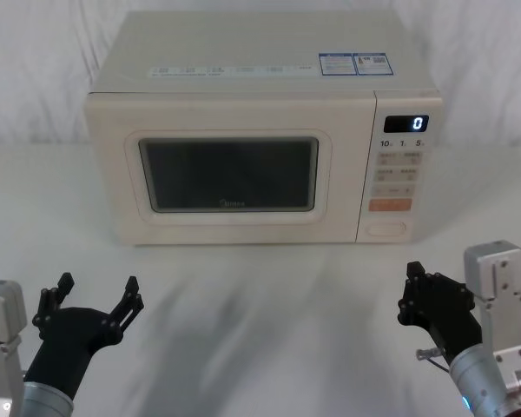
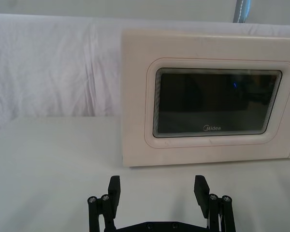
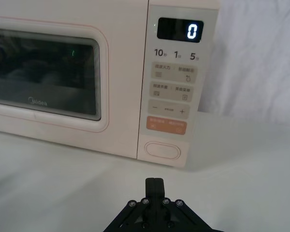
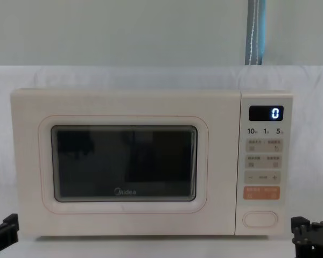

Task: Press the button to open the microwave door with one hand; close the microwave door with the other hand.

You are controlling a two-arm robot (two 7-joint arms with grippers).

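I see the microwave (image 1: 260, 130) at twelve o'clock on the white-draped table (image 1: 269, 304), its microwave door (image 1: 230, 174) flush shut and the button (image 1: 387, 229) unobstructed at its five-o'clock corner. The small key legends are unreadable. My left gripper (image 1: 98, 287) at seven o'clock gapes wide and empty; my right gripper (image 1: 413, 280) at five o'clock is pinched closed, touching nothing.

The microwave (image 4: 151, 161) looks like smooth cream plastic with a slight sheen, and the microwave door (image 4: 124, 164) has a glossy dark window. Underneath is a white cloth (image 1: 269, 321) – matt, a bit wrinkly. Both grippers are matt black.
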